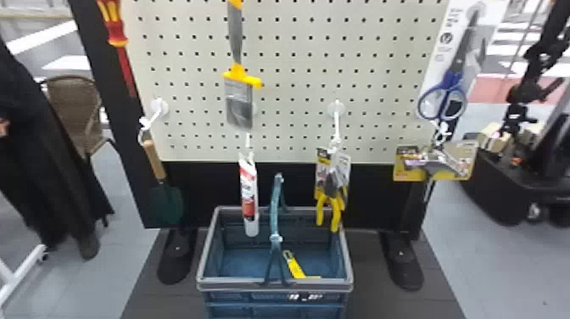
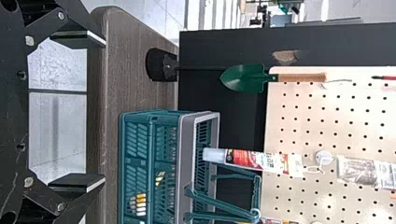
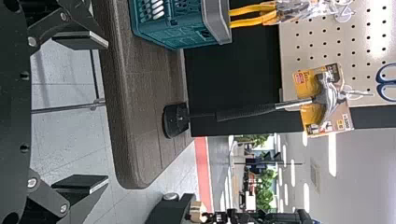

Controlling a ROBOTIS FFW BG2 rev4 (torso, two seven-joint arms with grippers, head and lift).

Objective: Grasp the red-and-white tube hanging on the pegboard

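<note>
The red-and-white tube (image 1: 249, 191) hangs cap down from a white hook near the pegboard's (image 1: 297, 63) lower edge, left of centre, its white cap over the back rim of the teal basket (image 1: 275, 263). In the left wrist view the tube (image 2: 261, 161) lies well ahead of my left gripper (image 2: 77, 112), which is open with nothing between its fingers and still short of the basket (image 2: 168, 163). My right gripper (image 3: 79, 112) is open and empty too, off to the basket's (image 3: 182, 21) right side in front of the dark table's near edge.
Other tools hang on the board: a green trowel (image 1: 163, 182) left of the tube, a yellow-handled brush (image 1: 239, 85) above it, yellow pliers (image 1: 333, 191) to its right, a packaged hammer (image 1: 437, 163) and blue scissors (image 1: 443, 97) farther right. A yellow tool (image 1: 294, 267) lies in the basket.
</note>
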